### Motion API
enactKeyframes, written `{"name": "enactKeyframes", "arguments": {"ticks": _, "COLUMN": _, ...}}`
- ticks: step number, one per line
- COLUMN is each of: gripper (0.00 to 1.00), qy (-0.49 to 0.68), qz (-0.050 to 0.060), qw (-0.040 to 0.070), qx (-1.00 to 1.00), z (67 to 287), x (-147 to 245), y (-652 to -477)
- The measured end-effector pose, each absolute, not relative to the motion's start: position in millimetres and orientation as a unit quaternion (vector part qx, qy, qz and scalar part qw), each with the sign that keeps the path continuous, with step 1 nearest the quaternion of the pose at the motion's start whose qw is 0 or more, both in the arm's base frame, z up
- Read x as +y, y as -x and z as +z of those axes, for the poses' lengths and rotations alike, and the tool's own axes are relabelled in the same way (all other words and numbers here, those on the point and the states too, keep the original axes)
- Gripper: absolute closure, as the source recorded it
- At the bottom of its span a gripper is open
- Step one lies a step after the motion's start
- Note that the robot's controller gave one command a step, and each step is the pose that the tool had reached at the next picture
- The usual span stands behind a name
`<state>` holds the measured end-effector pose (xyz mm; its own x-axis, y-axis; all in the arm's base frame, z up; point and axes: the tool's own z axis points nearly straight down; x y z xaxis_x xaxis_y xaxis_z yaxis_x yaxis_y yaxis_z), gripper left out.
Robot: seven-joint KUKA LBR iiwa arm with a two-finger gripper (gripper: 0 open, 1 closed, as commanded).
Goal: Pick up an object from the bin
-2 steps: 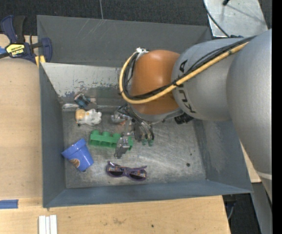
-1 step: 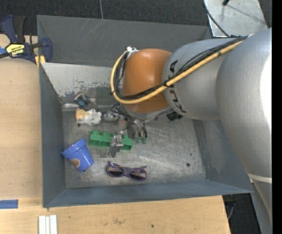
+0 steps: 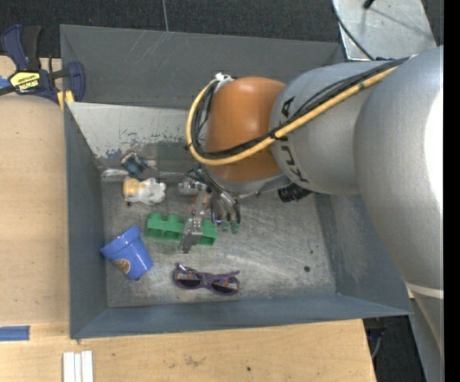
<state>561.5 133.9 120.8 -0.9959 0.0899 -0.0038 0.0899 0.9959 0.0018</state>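
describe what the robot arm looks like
A thick, rounded silver-grey arm with black lettering near its wrist, ending in a glossy orange dome-shaped cover. A yellow-and-black cable runs along it and loops around the cover.

Green plastic block (image 3: 165, 226) mid-floor of grey metal bin (image 3: 87, 213), under gripper (image 3: 192, 235). Blue plastic cup (image 3: 128, 253) left of block, near left wall. Purple sunglasses (image 3: 206, 279) in front. White toy figure (image 3: 142, 189) behind block; small dark toy (image 3: 134, 164) farther back.

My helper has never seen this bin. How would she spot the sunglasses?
Start at the grey bin, at its wall lowest in the view. Just inside lie the purple sunglasses, below the green block. They alone are purple, with two lenses.
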Motion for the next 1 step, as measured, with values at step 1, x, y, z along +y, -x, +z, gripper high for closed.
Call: {"name": "enactKeyframes", "arguments": {"ticks": 1, "gripper": 0.0, "qy": -0.042, "qz": 0.0, "qw": 0.002, "qx": 0.999, "z": 73.9, "x": 126.1, "y": -576.6}}
